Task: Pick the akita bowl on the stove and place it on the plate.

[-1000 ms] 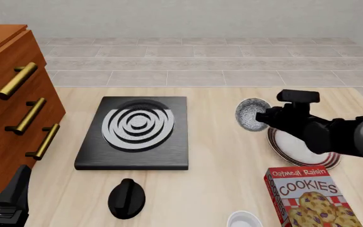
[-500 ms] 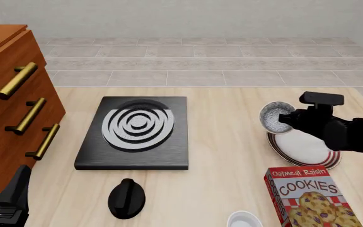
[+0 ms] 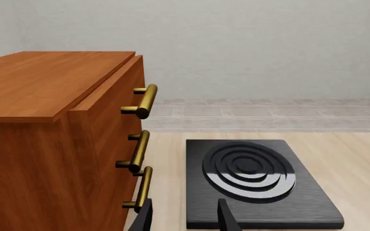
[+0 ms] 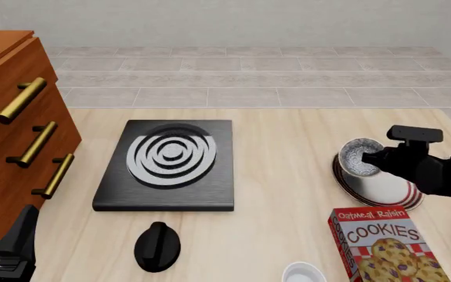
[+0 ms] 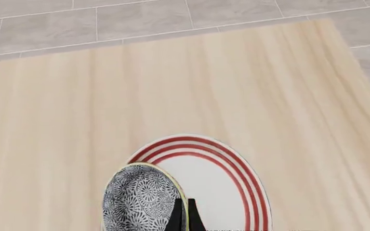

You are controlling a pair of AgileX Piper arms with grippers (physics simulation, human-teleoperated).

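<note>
Akita bowl (image 4: 360, 157), small and round with a speckled grey-white inside and a dark outside, sits clamped by its rim in the fingers of the right gripper (image 4: 372, 157), tilted so its mouth faces up and toward the left. It hangs over the left edge of the round white plate with red stripes round its rim (image 4: 401, 198), off centre. In the right wrist view the thin black fingers (image 5: 183, 217) are pressed nearly together on the bowl's wall, with the bowl lying to one side of them and the plate's bare white middle on the other. That is what the coming move turns on, I'd say: the bowl wants carrying toward the right, further over the plate's middle, then levelling and lowering. Whether the bowl's base already touches the plate I cannot tell, since the arm hides that part.

Nearer the camera, the cookie box (image 4: 386, 247) stands close beside the plate. The left gripper (image 3: 183, 219) is parked well away by the wooden drawer cabinet (image 4: 10, 135), fingers apart and holding nothing. Farther out on the pale wooden counter (image 4: 280, 147), the flat black square stove with silver-white burner rings (image 4: 169, 163) is bare.
</note>
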